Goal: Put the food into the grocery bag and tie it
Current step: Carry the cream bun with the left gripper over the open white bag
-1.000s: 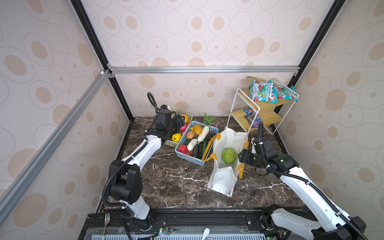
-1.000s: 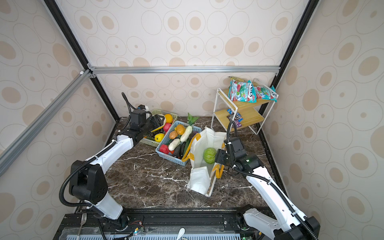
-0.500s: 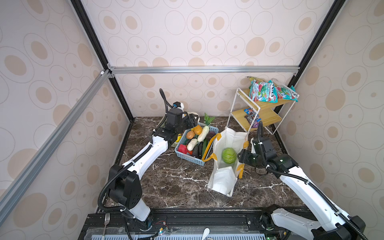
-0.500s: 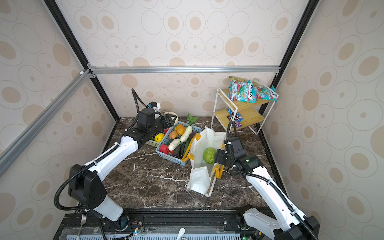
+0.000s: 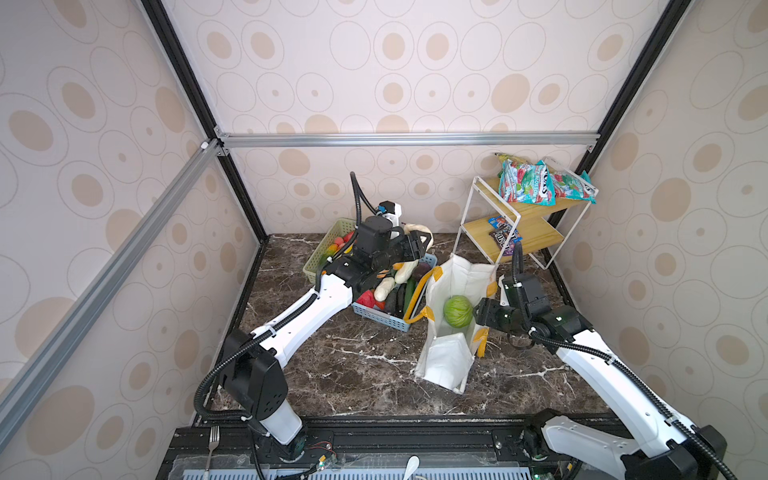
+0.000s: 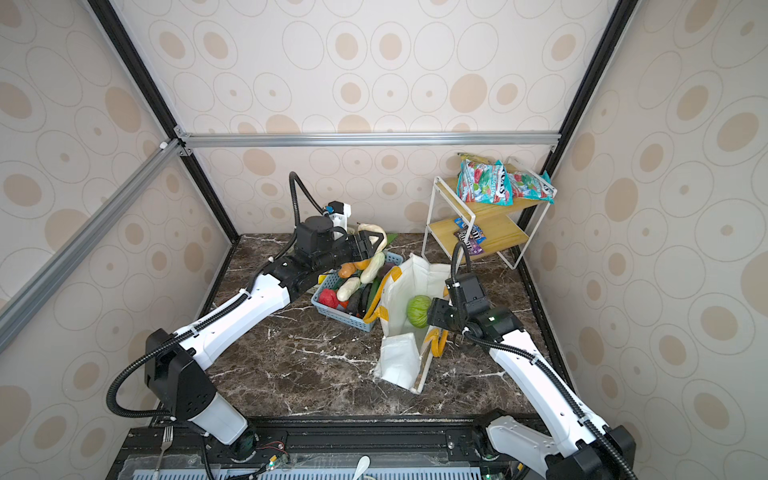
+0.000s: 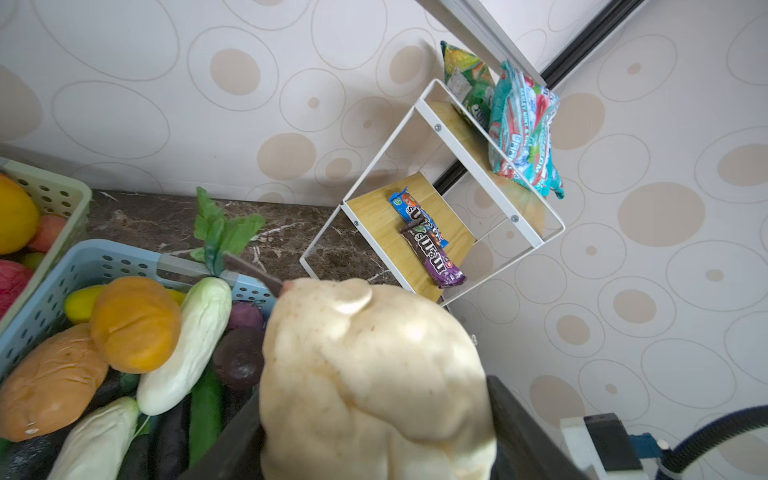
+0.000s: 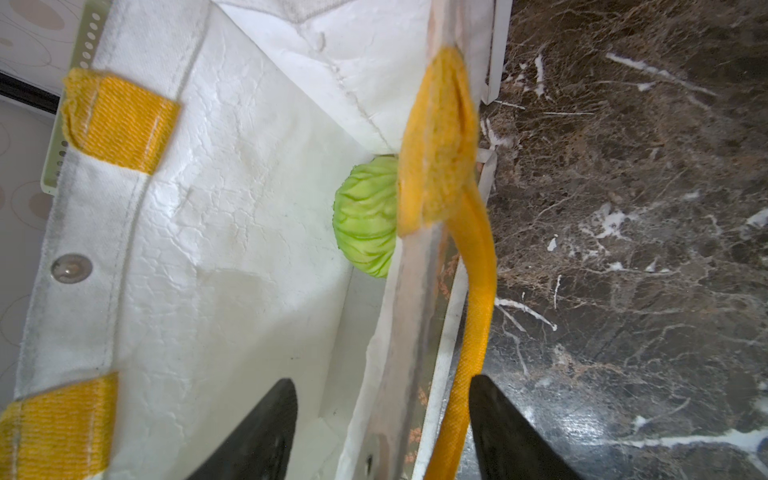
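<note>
In both top views my left gripper (image 5: 417, 245) (image 6: 370, 245) hangs above the far end of the blue basket, shut on a pale yellow knobbly fruit (image 5: 415, 230) (image 6: 372, 233). The fruit (image 7: 374, 374) fills the left wrist view between the two dark fingers (image 7: 519, 415). The white grocery bag (image 5: 457, 274) (image 6: 415, 274) stands open with a green cabbage (image 5: 457, 311) (image 8: 365, 216) inside. My right gripper (image 5: 482, 313) (image 8: 382, 411) is open, its jaws straddling the bag's right wall and yellow handle (image 8: 478, 291).
The blue basket (image 5: 380, 318) (image 7: 104, 257) left of the bag holds several toy vegetables. A pale green basket (image 5: 328, 245) with fruit sits behind it. A white wire rack (image 5: 490, 216) with snack packets (image 5: 528, 183) stands at the back right.
My left gripper has carried the pale fruit up and rightwards, from over the green basket to above the blue basket. The right arm and bag have not moved.
</note>
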